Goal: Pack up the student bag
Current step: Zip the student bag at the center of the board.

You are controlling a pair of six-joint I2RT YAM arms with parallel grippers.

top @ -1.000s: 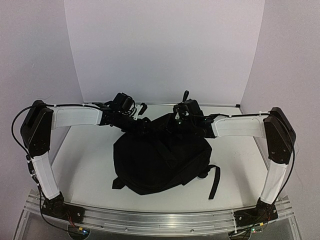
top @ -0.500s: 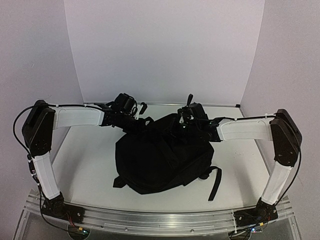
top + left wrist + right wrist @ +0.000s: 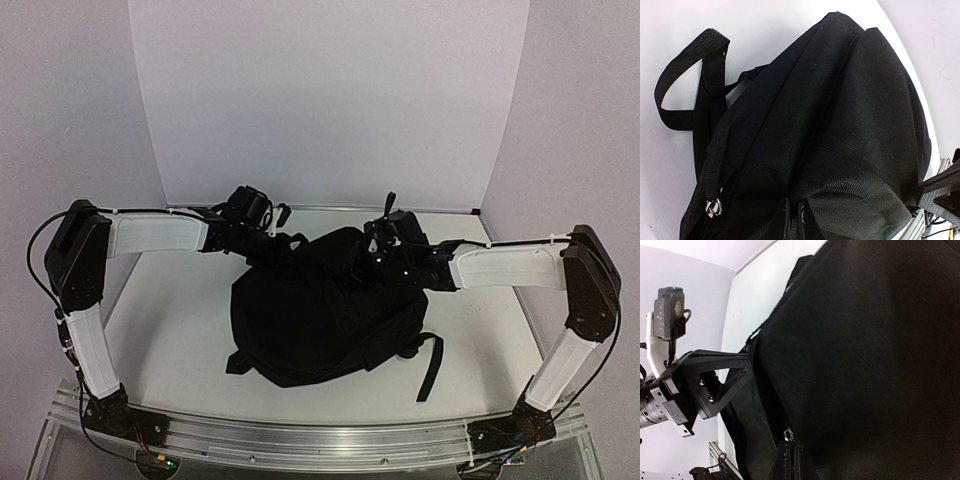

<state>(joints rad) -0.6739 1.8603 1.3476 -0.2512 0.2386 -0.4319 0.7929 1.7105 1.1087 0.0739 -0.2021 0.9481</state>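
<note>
The student bag (image 3: 325,310), a big black fabric backpack, lies in the middle of the white table (image 3: 170,300). At its far left top edge my left gripper (image 3: 285,247) is shut on a fold of the bag (image 3: 840,115), its fingertips (image 3: 801,220) pinched together on the cloth. A silver zipper ring (image 3: 714,206) shows left of them. My right gripper (image 3: 378,260) is shut on the far right top of the bag (image 3: 870,350), and a small metal zipper ring (image 3: 788,434) sits right at its fingertips (image 3: 799,462). The bag's inside is hidden.
A carry loop (image 3: 685,85) sticks out from the bag's top onto the table. One shoulder strap (image 3: 430,365) trails off the bag's near right side. Pale walls close in the back and both sides. A metal rail (image 3: 320,435) runs along the near edge.
My left gripper has shut on the bag's top edge. The right gripper, still shut, has moved right and a little nearer, and the bag's top has shifted a little with it.
</note>
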